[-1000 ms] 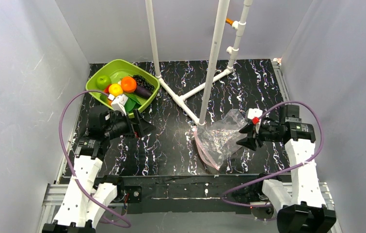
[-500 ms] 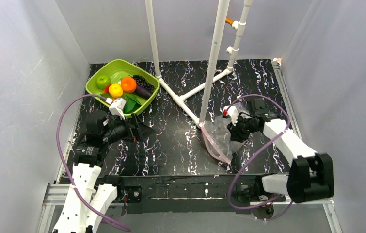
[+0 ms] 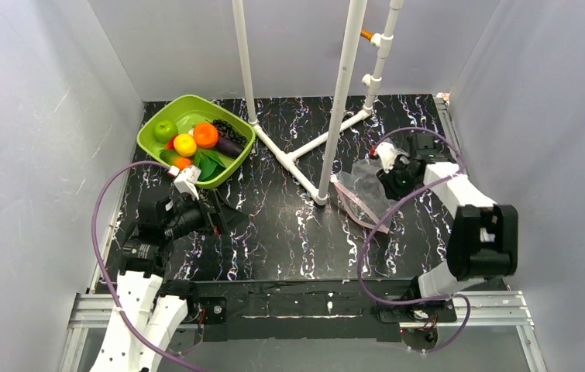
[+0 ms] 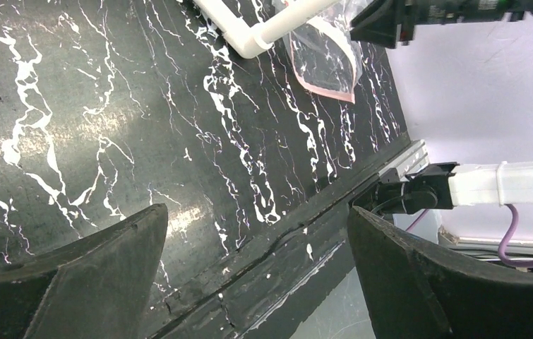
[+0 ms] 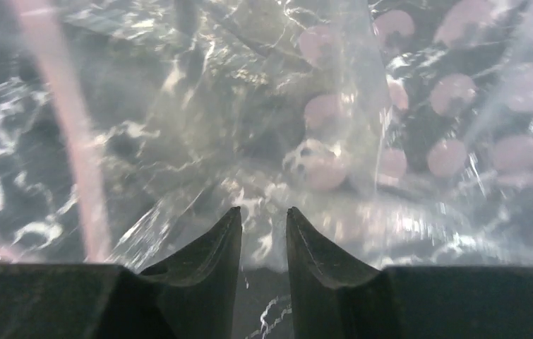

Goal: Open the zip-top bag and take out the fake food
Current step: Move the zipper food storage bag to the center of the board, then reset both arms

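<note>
The zip-top bag (image 3: 360,192) lies crumpled on the black mat right of centre, its pink zip strip (image 3: 368,215) toward the near side. My right gripper (image 3: 383,177) sits at the bag's far right edge. In the right wrist view its fingers (image 5: 263,210) stand narrowly apart with the bag's clear film (image 5: 284,106) beyond the tips. The bag looks empty. The fake food (image 3: 200,139) lies in the lime-green tray (image 3: 155,116): green apple, orange, lemon, eggplant, grapes, leafy piece. My left gripper (image 3: 223,213) hovers wide open near the tray with nothing between its fingers (image 4: 256,210).
A white pipe frame (image 3: 337,101) rises from the mat, and its foot (image 3: 320,198) is just left of the bag. Grey walls close in both sides and the back. A purple cable loops around each arm. The mat's near edge (image 4: 298,226) runs under the left gripper.
My right arm has swung back and right, and the bag went with it away from the near edge. Its jaws have narrowed. The left arm drew back slightly toward its base.
</note>
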`<state>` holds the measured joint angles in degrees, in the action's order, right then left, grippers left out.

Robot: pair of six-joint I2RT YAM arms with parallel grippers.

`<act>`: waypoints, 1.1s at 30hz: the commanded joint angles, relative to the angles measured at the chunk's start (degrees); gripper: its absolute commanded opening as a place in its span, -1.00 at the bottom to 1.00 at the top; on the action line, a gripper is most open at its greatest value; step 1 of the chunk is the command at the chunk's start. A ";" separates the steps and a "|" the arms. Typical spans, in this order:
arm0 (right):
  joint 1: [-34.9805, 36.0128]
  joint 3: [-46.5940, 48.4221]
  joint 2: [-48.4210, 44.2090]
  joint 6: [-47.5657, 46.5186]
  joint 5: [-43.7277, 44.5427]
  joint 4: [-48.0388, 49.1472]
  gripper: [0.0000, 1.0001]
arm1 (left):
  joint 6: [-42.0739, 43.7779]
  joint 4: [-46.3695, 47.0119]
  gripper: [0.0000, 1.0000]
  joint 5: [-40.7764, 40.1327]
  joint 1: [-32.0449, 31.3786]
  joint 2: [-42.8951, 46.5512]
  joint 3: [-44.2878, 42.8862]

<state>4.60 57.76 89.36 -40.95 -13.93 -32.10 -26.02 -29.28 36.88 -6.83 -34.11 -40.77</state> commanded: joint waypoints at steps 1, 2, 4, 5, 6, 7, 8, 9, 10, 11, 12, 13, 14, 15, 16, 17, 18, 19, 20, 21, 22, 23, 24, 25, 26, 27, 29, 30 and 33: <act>-3.64 3.30 -13.02 -2.83 -11.36 -11.45 -0.19 | -0.16 -3.25 0.96 -0.51 0.05 1.20 -2.06; -4.02 3.51 -15.99 -3.28 -13.39 -13.40 -0.15 | -0.16 -3.73 0.96 -1.13 0.06 1.04 -2.68; -7.79 3.99 -21.88 -3.15 -17.37 -16.03 -0.03 | -0.34 -4.17 0.97 -1.98 0.02 0.55 -4.08; -9.43 4.33 -24.34 -3.01 -19.46 -16.92 0.06 | -0.44 -4.46 0.97 -2.51 0.01 0.27 -4.98; -10.97 4.78 -26.52 -2.92 -21.28 -17.88 0.13 | -0.20 -5.01 0.96 -3.11 0.06 0.01 -5.91; -12.82 5.33 -28.38 -2.76 -23.71 -18.74 0.21 | 0.53 -6.25 0.96 -4.63 0.06 -0.33 -7.44; -14.56 5.87 -30.14 -2.13 -26.25 -19.27 0.31 | 1.97 -7.90 0.96 -6.52 0.05 -0.83 -9.42; -15.98 6.48 -31.53 -1.05 -28.43 -19.57 0.42 | 3.35 -9.71 0.96 -8.59 0.06 -1.44 -11.32; -17.20 6.91 -32.88 0.78 -30.25 -19.26 0.55 | 4.65 -11.16 0.97 -10.58 0.02 -2.08 -13.43; -17.96 7.13 -34.05 3.57 -31.62 -18.11 0.65 | 5.93 -12.45 0.97 -12.00 0.01 -2.84 -15.25; -18.52 7.11 -35.02 7.14 -32.51 -16.39 0.81 | 6.84 -13.40 0.96 -13.01 0.06 -3.48 -16.81; -18.95 6.92 -35.98 10.73 -32.85 -14.79 0.94 | 7.50 -13.85 0.96 -13.75 0.06 -3.95 -17.98; -19.20 6.59 -36.39 15.85 -31.86 -11.79 0.97 | 7.92 -14.12 0.96 -14.30 0.06 -4.32 -18.69; -19.31 6.65 -36.46 20.16 -29.85 -10.03 0.97 | 7.99 -14.21 0.96 -14.59 0.05 -4.52 -19.31; -19.59 6.97 -36.27 22.97 -28.50 -9.34 0.97 | 7.99 -14.23 0.96 -14.76 0.06 -4.64 -19.48; -19.98 7.55 -35.95 24.16 -28.75 -9.49 0.97 | 7.92 -14.27 0.96 -14.74 0.06 -4.61 -19.53; -20.55 8.22 -35.65 25.26 -30.14 -10.09 0.97 | 7.82 -14.23 0.96 -14.74 0.06 -4.48 -19.57; -21.01 8.81 -35.69 26.30 -31.62 -10.66 0.97 | 7.83 -14.27 0.97 -14.85 0.04 -4.39 -19.55; -21.26 9.05 -36.16 27.93 -32.00 -10.35 0.97 | 7.97 -14.45 0.97 -15.01 0.05 -4.23 -19.70; -21.30 8.73 -37.16 31.03 -31.29 -8.75 0.97 | 8.25 -14.79 0.97 -15.47 0.06 -4.14 -19.93; -21.29 8.20 -38.25 34.63 -29.82 -6.22 0.97 | 8.55 -15.21 0.96 -16.02 0.06 -4.12 -20.32; -21.30 7.67 -39.31 37.54 -28.70 -4.18 0.97 | 8.90 -15.70 0.96 -16.64 0.06 -4.19 -20.76; -21.28 7.86 -40.04 38.58 -28.21 -3.47 0.97 | 9.22 -16.03 0.96 -17.08 0.06 -4.17 -21.20; -21.30 8.31 -40.35 38.58 -28.76 -3.80 0.97 | 9.33 -16.33 0.96 -17.35 0.08 -4.27 -21.55; -21.23 8.72 -40.40 38.11 -29.70 -4.47 0.97 | 9.40 -16.48 0.96 -17.40 0.07 -4.30 -21.88; -21.24 8.91 -40.45 37.71 -30.45 -5.07 0.97 | 9.34 -16.47 0.96 -17.23 0.06 -4.38 -21.96; -21.24 8.76 -40.70 37.95 -31.51 -5.35 0.97 | 9.41 -16.35 0.97 -17.02 0.06 -4.47 -21.98; -21.28 8.63 -40.94 38.27 -31.99 -5.30 0.97 | 9.53 -16.34 0.97 -17.14 0.06 -4.48 -21.91; -21.22 7.80 -42.05 41.20 -31.19 -3.94 0.97 | 10.07 -16.69 0.97 -18.70 0.06 -4.23 -21.76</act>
<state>-16.49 64.55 48.38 -4.73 -44.16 -39.13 -17.52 -44.53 20.05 -6.83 -38.30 -60.99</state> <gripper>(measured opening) 0.983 0.981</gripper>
